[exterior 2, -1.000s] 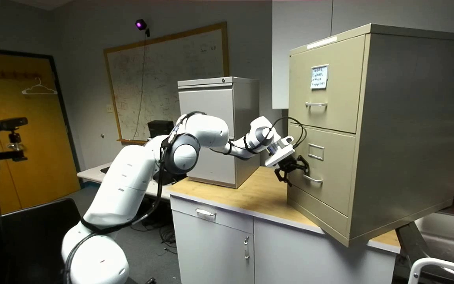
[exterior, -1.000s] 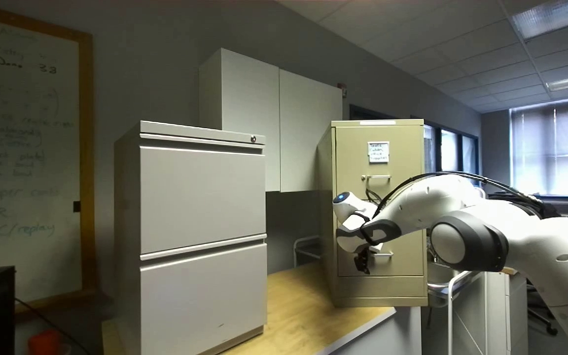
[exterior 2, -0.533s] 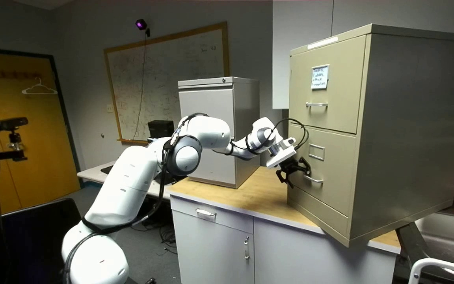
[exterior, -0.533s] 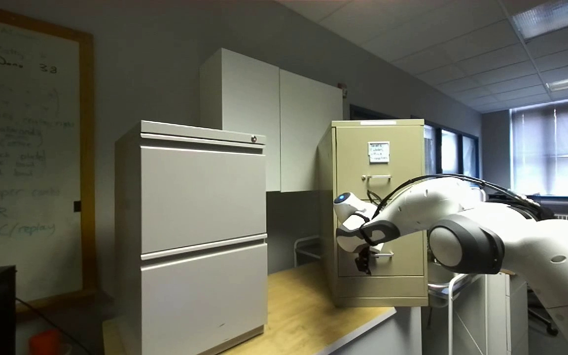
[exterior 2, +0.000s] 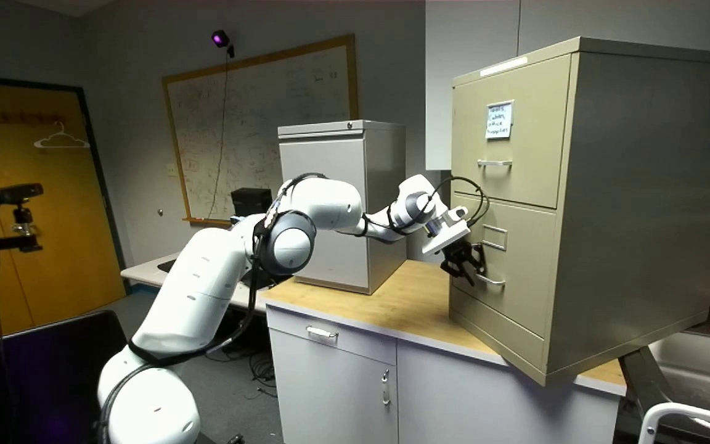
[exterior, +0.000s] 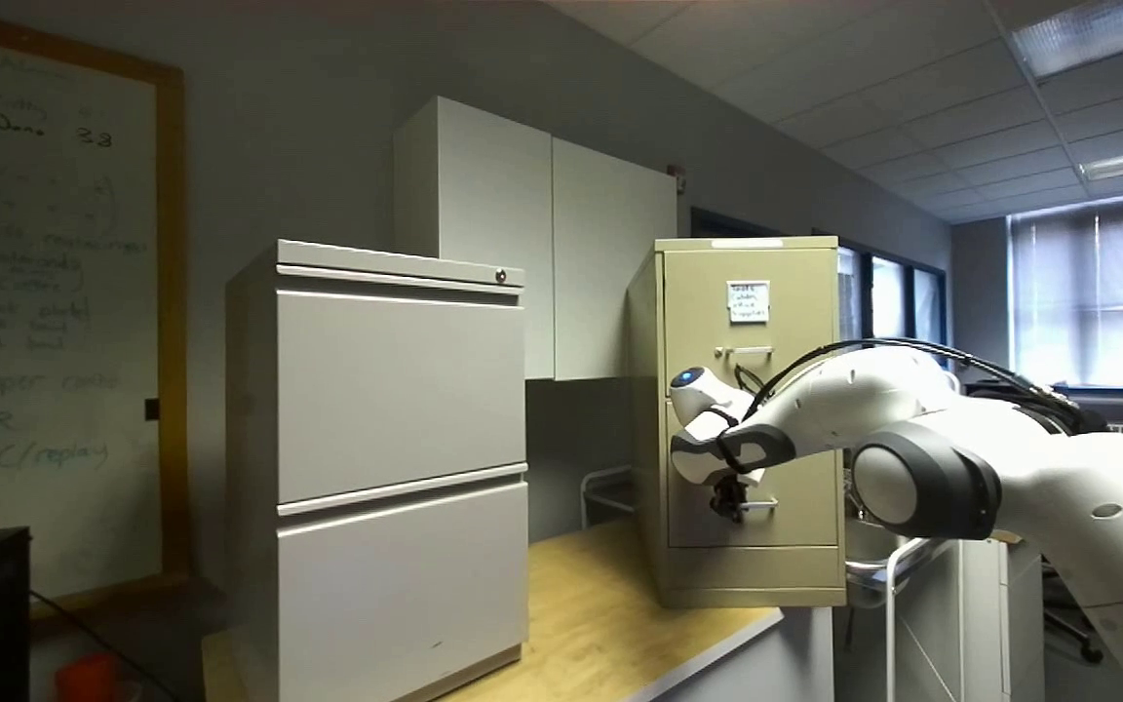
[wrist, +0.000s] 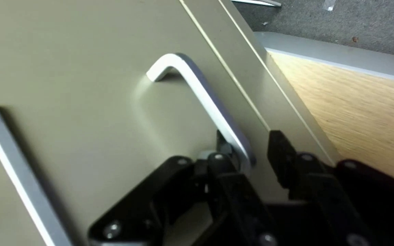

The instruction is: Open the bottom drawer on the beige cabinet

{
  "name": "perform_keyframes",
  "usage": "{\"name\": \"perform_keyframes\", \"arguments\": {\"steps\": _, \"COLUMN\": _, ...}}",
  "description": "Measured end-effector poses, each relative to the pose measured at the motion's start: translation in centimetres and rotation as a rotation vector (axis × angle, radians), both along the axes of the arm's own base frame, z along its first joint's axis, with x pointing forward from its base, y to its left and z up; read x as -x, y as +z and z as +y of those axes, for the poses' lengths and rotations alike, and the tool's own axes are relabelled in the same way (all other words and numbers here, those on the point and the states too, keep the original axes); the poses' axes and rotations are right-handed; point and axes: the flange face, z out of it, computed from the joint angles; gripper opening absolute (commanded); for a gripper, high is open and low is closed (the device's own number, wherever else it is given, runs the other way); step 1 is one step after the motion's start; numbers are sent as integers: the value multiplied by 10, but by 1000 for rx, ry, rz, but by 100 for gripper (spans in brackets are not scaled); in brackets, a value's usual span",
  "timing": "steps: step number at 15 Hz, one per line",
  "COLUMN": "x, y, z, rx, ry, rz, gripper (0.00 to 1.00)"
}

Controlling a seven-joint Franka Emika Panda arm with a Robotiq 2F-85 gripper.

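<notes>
The beige cabinet [exterior 2: 638, 185] stands at the right in both exterior views. Its bottom drawer [exterior 2: 530, 277] sits flush with the body. A slim silver handle [wrist: 200, 92] crosses the drawer front. My gripper [wrist: 250, 138] is at one end of that handle, jaws partly apart. In the wrist view, one fingertip reaches behind the bar, on the side of the label frame [wrist: 21, 177]. The opposite finger [wrist: 279, 153] stands off the bar, with a visible gap. In both exterior views, the gripper [exterior 2: 477, 276] is tilted downward against the drawer front.
A pale grey two-drawer cabinet [exterior: 401, 390] stands beside the beige one on the wooden counter [exterior 2: 392, 302]. Above the bottom drawer is the upper drawer's handle [exterior 2: 495, 163]. White wall cupboards [exterior: 610, 253] hang behind. A white metal rail [exterior 2: 694, 413] is at front right.
The jaws have come closer together around the handle's end. The wrist has risen slightly and tilted, shifting right in both exterior views. The drawer has not moved.
</notes>
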Motion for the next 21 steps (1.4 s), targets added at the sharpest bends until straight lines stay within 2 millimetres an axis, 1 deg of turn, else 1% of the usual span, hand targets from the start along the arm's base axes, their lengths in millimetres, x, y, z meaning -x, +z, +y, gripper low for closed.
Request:
{"name": "perform_keyframes", "arguments": {"steps": 1, "x": 0, "y": 2, "z": -2, "rx": 2, "ry": 5, "rz": -2, "gripper": 1}}
{"name": "perform_keyframes", "arguments": {"steps": 3, "x": 0, "y": 3, "z": -4, "rx": 3, "ry": 22, "rz": 4, "gripper": 5}}
{"name": "perform_keyframes", "arguments": {"steps": 8, "x": 0, "y": 3, "z": -1, "rx": 9, "ry": 53, "rz": 22, "gripper": 4}}
{"name": "perform_keyframes", "arguments": {"steps": 14, "x": 1, "y": -2, "z": 7, "rx": 69, "ry": 102, "rz": 60, "gripper": 4}}
{"name": "perform_keyframes", "arguments": {"steps": 21, "x": 5, "y": -6, "z": 12, "rx": 121, "ry": 161, "rz": 86, "gripper": 4}}
